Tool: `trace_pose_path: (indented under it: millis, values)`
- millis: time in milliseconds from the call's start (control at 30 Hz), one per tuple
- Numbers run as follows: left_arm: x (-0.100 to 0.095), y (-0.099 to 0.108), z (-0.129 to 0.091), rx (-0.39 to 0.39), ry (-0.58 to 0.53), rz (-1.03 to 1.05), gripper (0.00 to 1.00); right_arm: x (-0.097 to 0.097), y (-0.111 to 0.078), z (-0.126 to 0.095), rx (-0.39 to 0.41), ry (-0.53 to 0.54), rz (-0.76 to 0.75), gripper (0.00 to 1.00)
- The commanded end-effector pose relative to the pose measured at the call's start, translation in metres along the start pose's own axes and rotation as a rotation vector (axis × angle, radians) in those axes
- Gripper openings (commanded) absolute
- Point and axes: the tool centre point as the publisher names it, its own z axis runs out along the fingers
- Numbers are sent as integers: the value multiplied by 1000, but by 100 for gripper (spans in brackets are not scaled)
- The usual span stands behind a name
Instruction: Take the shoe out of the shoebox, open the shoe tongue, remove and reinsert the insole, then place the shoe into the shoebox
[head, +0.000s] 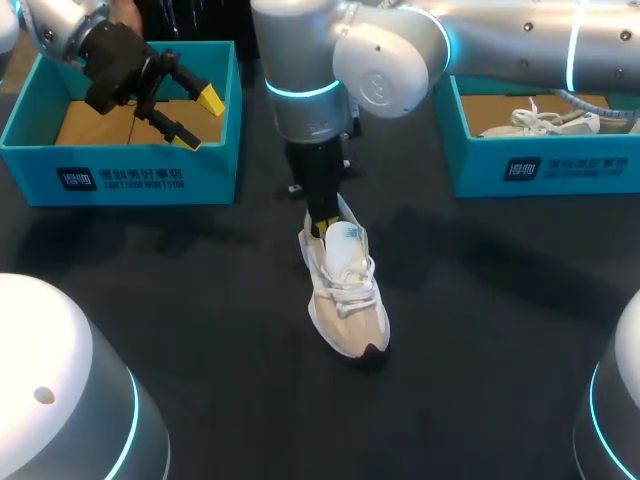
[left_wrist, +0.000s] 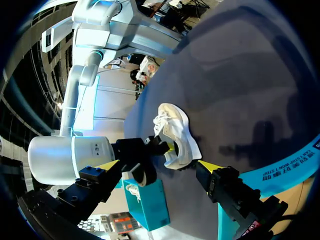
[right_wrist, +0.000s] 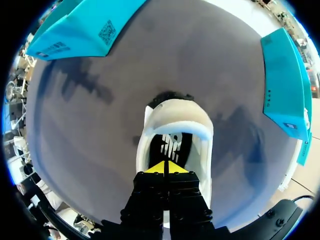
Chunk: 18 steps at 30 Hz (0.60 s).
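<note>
Firstly, table (head: 200, 330): dark, fills the frame.
Left shoebox (head: 150, 175): teal, upper left.
Right shoebox (head: 560, 165): teal, upper right, second shoe (head: 545, 120) inside.
Shoe (head: 345, 300): white, frame centre, on the table, toe toward the bottom edge.
Left gripper (head: 198, 118): fingers spread wide above the left shoebox.
Right gripper (right_wrist: 165, 167): tips pressed together in the shoe's opening, over the insole (right_wrist: 172, 145).

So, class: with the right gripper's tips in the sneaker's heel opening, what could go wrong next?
The sneaker lies unheld: the left gripper is open over the left shoebox, so a pull by the right gripper may lift the whole shoe. Its grip on the insole is unclear, so it might slip.
</note>
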Motion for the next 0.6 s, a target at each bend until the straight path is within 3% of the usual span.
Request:
trace_pose_path:
  millis: [33, 433, 600]
  values:
    - [0, 0, 0, 0, 2, 1, 100, 0, 1, 2, 2, 3, 0, 0]
    - [0, 0, 0, 0, 2, 1, 100, 0, 1, 2, 2, 3, 0, 0]
    - [0, 0, 0, 0, 2, 1, 100, -1, -6, -1, 83, -25, 40, 0]
